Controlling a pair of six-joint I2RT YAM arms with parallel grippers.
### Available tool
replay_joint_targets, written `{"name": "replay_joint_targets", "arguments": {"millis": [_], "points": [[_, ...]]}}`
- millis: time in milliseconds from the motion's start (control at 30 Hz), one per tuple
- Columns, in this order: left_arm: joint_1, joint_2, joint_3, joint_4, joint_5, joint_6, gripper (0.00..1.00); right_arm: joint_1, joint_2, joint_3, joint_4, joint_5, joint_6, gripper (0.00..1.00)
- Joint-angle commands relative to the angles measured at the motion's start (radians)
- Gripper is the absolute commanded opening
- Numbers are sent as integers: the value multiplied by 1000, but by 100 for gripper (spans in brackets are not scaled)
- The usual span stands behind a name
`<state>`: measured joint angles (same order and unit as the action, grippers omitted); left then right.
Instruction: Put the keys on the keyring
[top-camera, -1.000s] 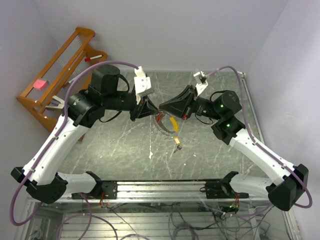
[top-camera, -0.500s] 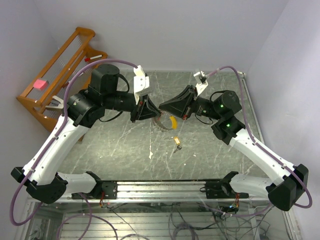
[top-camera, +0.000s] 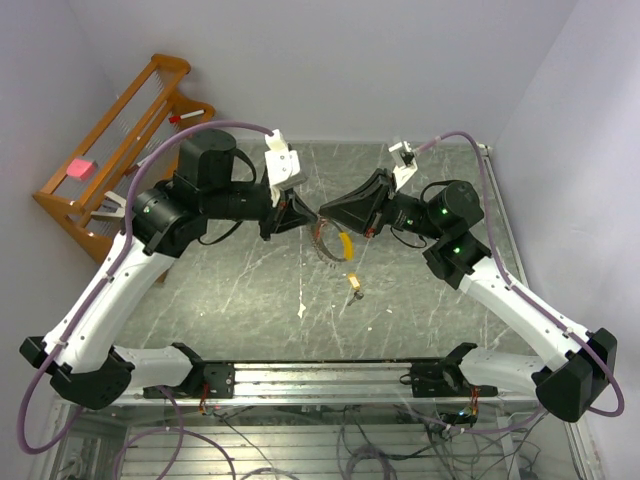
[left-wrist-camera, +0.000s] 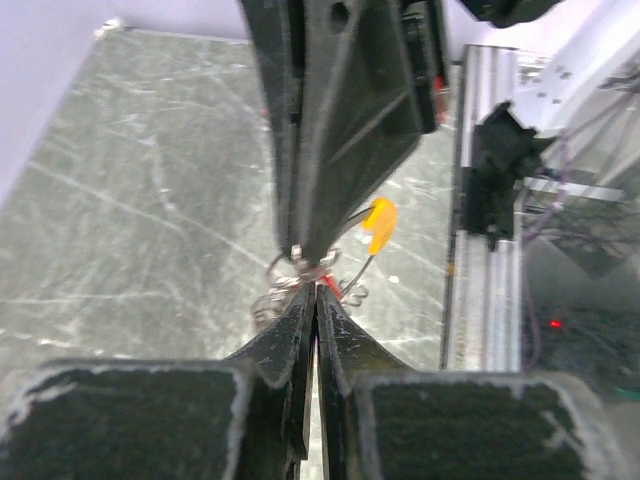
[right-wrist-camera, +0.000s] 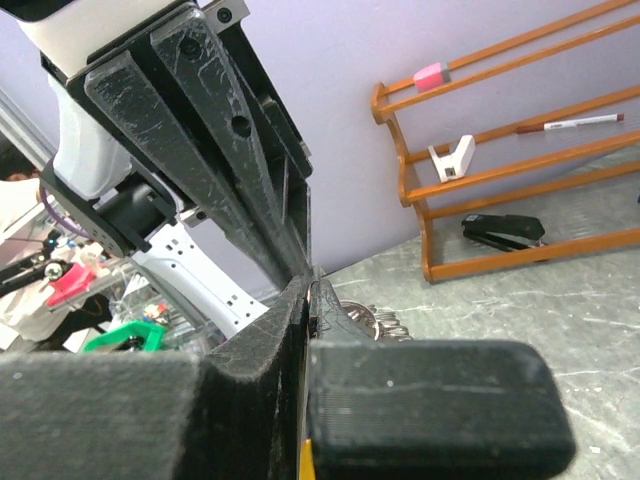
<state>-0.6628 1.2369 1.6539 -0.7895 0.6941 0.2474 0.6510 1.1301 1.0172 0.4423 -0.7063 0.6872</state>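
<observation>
- L gripper (top-camera: 304, 219) and R gripper (top-camera: 322, 214) met tip to tip over mid table (top-camera: 230, 300), towards the far side; each blocked the other's wrist view.
- L jaws pressed together, only a hairline gap. A red bit (left-wrist-camera: 330, 284) sat right at the tips; couldn't tell if it was pinched, or if it was a key.
- R jaws also closed tight in the R wrist view; what they held, if anything, was hidden by the fingers.
- Keyring (top-camera: 325, 247) sat just under both tips, w/ its coils showing either side of the L fingers (left-wrist-camera: 290, 340). Yellow tag (top-camera: 346, 245) was on its R side. Couldn't tell if it was lifted or resting.
- Brass key (top-camera: 354, 285) lay on the table nearer the bases, apart from the ring.
- White scrap (top-camera: 301, 311) lay near it, to the L.
- Wooden rack (top-camera: 110, 150) stood at far L, on the table, holding a pink block (right-wrist-camera: 430, 72), pen (right-wrist-camera: 570, 123) and stapler (right-wrist-camera: 500, 232).
- Rail (top-camera: 330, 375) ran along the near edge.
</observation>
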Motion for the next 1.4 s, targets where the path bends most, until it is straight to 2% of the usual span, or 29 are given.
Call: {"name": "replay_joint_targets", "arguments": {"millis": [0, 200, 433, 1133, 1367], "points": [[8, -52, -15, 50, -110, 24, 15, 1, -27, 27, 32, -4, -9, 0], [9, -48, -28, 72, -57, -12, 28, 0, -18, 27, 52, -10, 4, 0], [8, -26, -31, 71, 23, -41, 36, 0, -13, 33, 54, -2, -5, 0], [8, 21, 27, 77, 78, -86, 29, 6, 6, 17, 92, -18, 9, 0], [8, 25, 23, 82, 106, -89, 16, 6, -1, 9, 92, -15, 12, 0]]}}
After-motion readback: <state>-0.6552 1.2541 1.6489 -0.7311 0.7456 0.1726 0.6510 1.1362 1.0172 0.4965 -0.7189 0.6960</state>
